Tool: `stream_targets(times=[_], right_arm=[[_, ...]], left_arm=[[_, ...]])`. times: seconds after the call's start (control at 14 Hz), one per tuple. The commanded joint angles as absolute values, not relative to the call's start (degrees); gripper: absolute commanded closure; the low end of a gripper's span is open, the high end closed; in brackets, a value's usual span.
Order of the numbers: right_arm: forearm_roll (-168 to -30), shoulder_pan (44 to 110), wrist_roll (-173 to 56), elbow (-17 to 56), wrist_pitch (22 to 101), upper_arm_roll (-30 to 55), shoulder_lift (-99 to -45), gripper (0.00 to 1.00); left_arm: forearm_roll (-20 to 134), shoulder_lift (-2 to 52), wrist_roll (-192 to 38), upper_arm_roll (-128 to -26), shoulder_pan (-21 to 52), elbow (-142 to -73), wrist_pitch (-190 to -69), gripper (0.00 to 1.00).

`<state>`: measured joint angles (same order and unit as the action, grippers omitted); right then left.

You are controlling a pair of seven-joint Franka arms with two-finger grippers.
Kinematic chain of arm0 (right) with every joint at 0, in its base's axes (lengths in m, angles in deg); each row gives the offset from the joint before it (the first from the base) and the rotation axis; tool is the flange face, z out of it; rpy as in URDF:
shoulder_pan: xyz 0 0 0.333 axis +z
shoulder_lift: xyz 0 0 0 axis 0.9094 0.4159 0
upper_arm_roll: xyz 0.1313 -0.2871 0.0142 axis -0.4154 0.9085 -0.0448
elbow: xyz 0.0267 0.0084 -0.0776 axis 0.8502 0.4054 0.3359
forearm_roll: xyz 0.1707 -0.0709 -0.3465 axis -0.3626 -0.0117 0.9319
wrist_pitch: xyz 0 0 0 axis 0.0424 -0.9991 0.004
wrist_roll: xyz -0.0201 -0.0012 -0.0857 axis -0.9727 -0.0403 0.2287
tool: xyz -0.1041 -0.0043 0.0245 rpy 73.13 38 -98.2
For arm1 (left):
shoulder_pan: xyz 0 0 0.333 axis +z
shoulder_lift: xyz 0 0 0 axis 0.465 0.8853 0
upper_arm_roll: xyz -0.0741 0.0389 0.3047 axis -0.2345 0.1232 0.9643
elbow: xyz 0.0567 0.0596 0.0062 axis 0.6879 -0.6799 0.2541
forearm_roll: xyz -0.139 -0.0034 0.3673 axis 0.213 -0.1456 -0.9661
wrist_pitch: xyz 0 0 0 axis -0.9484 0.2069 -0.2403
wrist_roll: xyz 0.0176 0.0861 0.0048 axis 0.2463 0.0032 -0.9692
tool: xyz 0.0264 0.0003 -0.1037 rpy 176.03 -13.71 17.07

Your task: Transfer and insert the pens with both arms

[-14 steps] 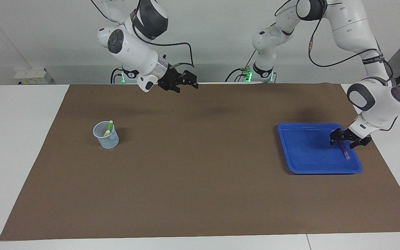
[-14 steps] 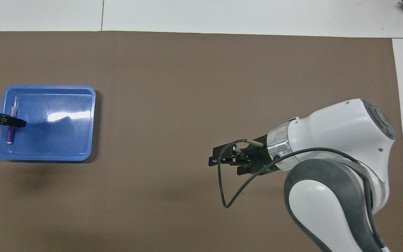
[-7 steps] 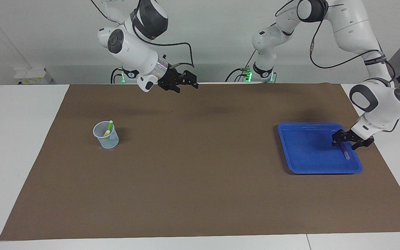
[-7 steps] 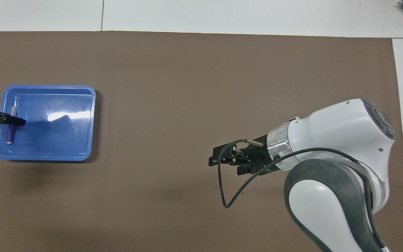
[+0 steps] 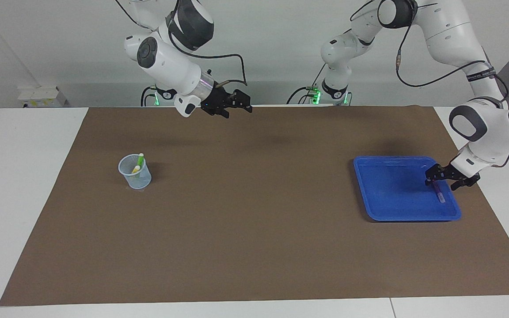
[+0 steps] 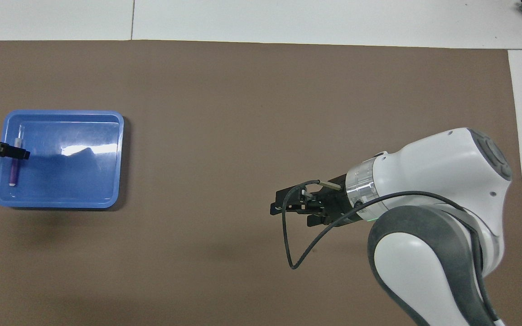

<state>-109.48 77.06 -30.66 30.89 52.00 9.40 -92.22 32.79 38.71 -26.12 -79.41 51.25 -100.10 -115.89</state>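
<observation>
A flat blue plastic tray with a raised rim sits on the brown mat at the left arm's end of the table. Inside it, close to the wall that faces the table's end, lies the slim purple pen with its pale translucent end pointing away from the robots. The left arm's black two-finger gripper hangs low over the middle of this pen, toward its pale end, reaching in across the tray's end wall. Its fingers stand spread apart, one on each side of the pen's line, and they hold nothing; whether a fingertip touches the pen cannot be told. In the overhead view the same gripper crosses the pen near the upper part of its purple barrel, and the rest of the barrel lies uncovered.

Toward the right arm's end of the table stands a small clear plastic cup. The green pen and the yellow pen lean inside it, their tops above the rim.

The right arm's gripper waits in the air over the middle of the mat, well apart from the cup, fingers wide and empty.
</observation>
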Motion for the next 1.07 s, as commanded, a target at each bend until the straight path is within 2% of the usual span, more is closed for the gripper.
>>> stream_targets(times=[0.0,0.43,1.0], right_arm=[[-110.44,76.59,-31.02,31.3,52.77,9.1,-93.14,0.0],[-110.44,76.68,-31.02,31.3,52.95,9.1,-93.06,0.0],[-110.44,77.56,-30.93,31.3,53.74,9.1,-93.06,0.0]], left_arm=[[32.66,39.7,-27.13,-79.24,50.83,-99.38,-116.14,0.0],[32.66,39.44,-27.83,-79.24,50.83,-104.03,-123.34,0.0],[34.85,39.44,-29.57,-79.33,50.65,-102.63,-120.01,0.0]])
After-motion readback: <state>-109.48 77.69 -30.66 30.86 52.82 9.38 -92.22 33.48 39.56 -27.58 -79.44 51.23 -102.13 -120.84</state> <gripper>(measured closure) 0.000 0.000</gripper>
